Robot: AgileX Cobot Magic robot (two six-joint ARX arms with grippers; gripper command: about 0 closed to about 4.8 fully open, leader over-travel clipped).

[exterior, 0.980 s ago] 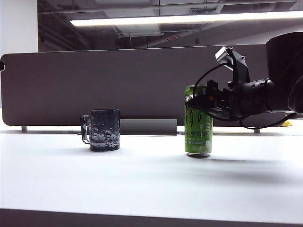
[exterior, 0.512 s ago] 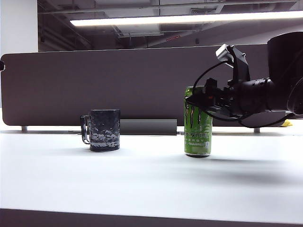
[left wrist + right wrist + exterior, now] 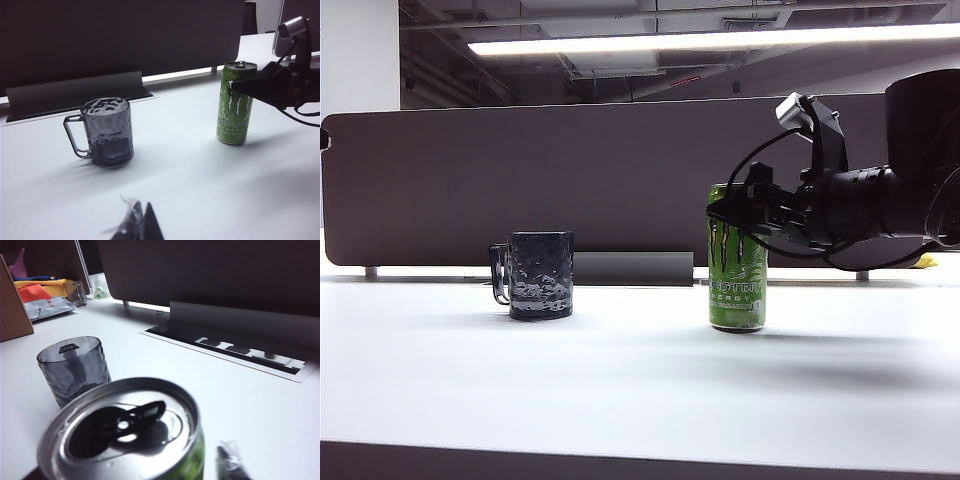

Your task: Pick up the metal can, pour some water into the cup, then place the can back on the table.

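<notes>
On the white table [image 3: 620, 380], toward the right side of the exterior view, we see the metal can [image 3: 737, 258] standing up straight. It is bright green with a black claw mark, and we can read "ENERGY" in pale letters low on its side. From the right wrist view we look down on its silver top with the pull tab and the dark drinking hole; we cannot tell what is inside it.

Our right gripper [image 3: 728, 208] is up by the top part of the can, coming in from the right. Its dark fingers [image 3: 252, 89] stand apart on either side of the can, wider than the can, and we cannot tell if they touch it.

Well apart to the left stands the cup [image 3: 541, 275], a dark see-through glass mug with a bumpy side and its handle turned away from the can. We see a little water [image 3: 111, 146] low in it.

Our left gripper [image 3: 140, 225] hangs near the table, away from both things, and its tips look pressed together, with nothing between them
</notes>
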